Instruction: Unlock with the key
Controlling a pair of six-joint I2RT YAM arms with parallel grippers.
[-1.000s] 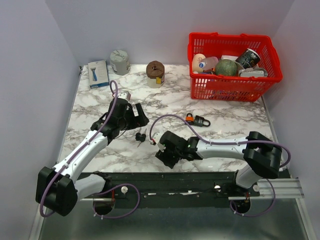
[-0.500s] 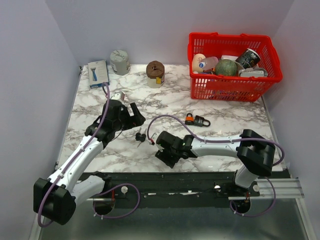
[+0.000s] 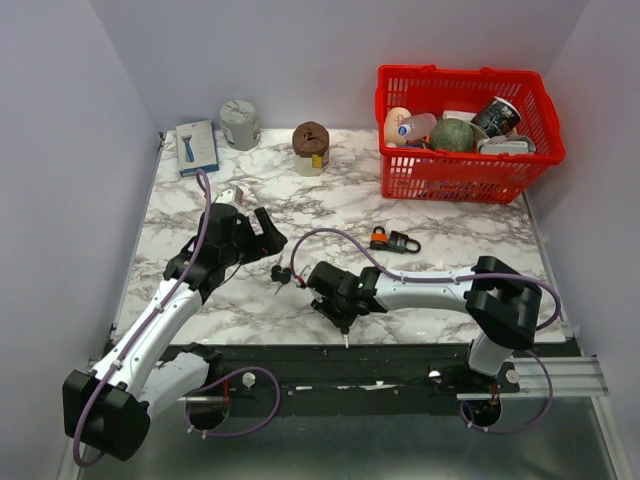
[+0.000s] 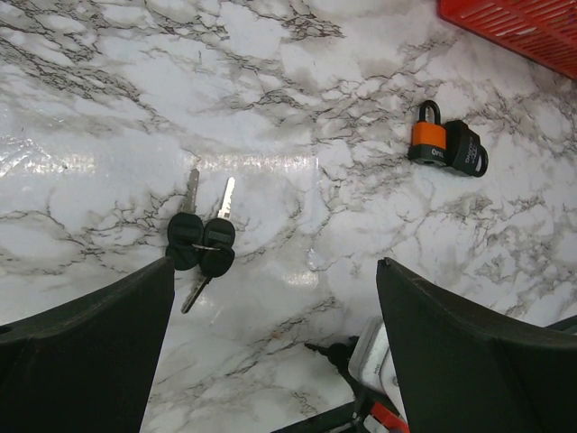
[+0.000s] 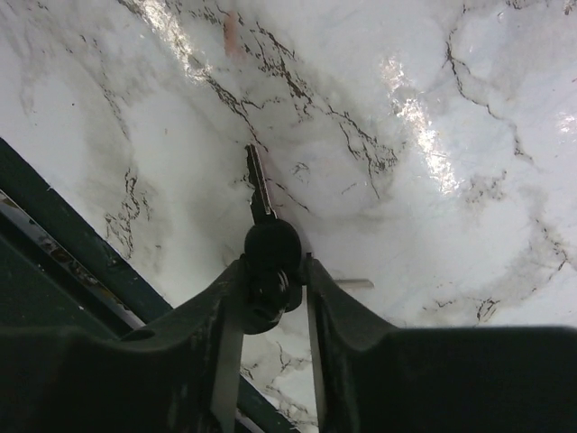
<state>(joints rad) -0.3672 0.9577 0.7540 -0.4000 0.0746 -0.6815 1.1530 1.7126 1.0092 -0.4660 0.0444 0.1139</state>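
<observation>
while right tool [image 5: 272, 271] pinches key [image 5: 261, 194], left tool [image 4: 275, 271] spread wide, empty; padlock [image 4: 429, 144] well apart, shut, key not yet in

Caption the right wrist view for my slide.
Right pincer grips a black-headed key by its head, blade pointing out over the marble table.

Glossy marble table [image 3: 470, 225], plain lilac walls [image 3: 300, 50]

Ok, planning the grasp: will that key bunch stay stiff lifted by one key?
Probably not: the key bunch has three keys fanned from joined heads, so the others likely dangle. On the glossy tabletop it may skid.
</observation>
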